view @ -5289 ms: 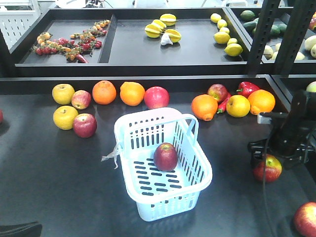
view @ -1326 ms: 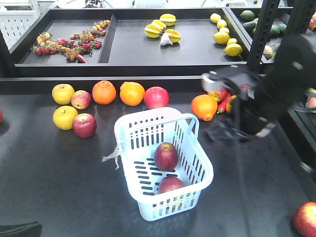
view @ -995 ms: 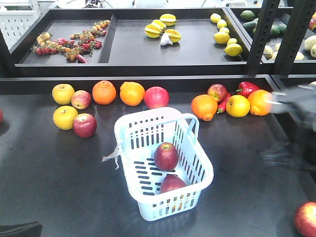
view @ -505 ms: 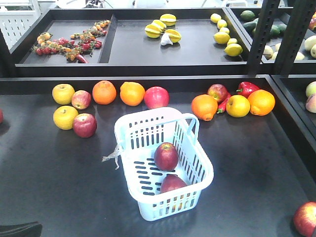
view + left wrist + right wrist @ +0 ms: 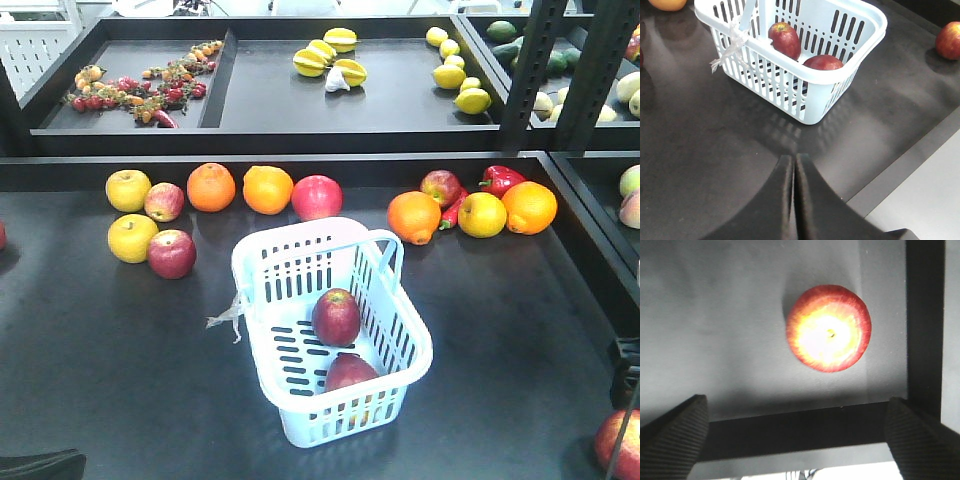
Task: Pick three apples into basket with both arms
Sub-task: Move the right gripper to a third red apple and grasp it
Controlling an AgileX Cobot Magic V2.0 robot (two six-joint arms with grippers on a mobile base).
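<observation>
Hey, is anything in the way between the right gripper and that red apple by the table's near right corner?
Nothing visible. In the right wrist view the apple lies alone on the bare dark table. The right gripper has its jaws spread wide, with only open space between them and the fruit.

- Matte black tabletop (image 5: 100, 360), soft glare from overhead light.
- Behind it, a raised black tray (image 5: 270, 100) split by a divider (image 5: 218, 75) (left bay narrower).
- Black perforated uprights (image 5: 527, 70) at right.
- White slotted panel (image 5: 35, 45) far left; pale floor (image 5: 925, 200) beyond the table edge.
</observation>
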